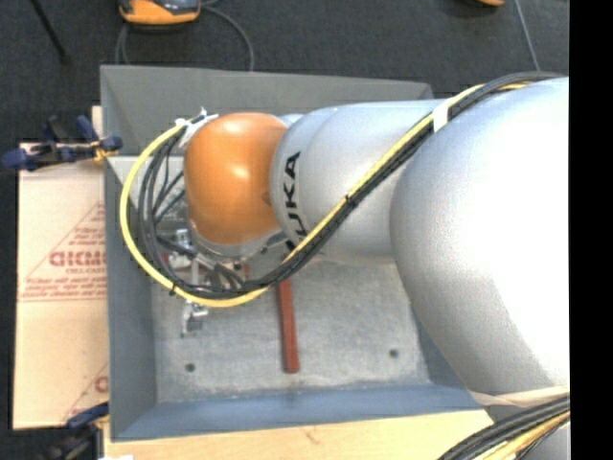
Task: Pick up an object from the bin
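Camera view: the grey metal bin contains one red-brown rod, lying flat on its floor beside the fingers and apart from them. The arm reaches in with its orange wrist cover directly above the fingers. Whether they are released or clenched cannot be told.

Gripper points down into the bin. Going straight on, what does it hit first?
Probably the bare bin floor: the gripper hangs over its left part with nothing visible beneath. The reddish-brown rod lies apart to the right, off that line. Depth is hard to judge here.
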Controlling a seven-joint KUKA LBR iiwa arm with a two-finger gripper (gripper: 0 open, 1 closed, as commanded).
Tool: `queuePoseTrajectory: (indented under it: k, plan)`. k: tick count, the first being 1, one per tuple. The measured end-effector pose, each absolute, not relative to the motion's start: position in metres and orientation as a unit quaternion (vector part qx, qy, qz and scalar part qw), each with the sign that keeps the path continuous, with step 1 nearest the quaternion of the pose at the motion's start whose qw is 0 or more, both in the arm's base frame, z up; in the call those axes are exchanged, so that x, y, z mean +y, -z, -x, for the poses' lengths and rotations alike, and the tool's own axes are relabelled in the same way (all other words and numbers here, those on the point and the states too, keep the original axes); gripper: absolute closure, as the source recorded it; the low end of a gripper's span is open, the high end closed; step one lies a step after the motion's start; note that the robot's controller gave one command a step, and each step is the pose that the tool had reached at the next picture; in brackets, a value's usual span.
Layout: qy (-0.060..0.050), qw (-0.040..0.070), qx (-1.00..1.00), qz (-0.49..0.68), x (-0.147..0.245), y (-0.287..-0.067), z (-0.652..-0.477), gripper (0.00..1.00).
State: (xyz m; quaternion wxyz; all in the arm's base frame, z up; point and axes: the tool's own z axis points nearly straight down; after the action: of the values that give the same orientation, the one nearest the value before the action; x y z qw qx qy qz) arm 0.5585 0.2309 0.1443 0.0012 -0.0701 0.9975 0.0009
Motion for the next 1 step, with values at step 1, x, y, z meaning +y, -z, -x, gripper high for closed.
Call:
queuePoseTrajectory:
  k: [1]
  plan:
    - [-0.001,0.003,0.998,0.060,0.2159,-0.1375,-0.6207,0.00]
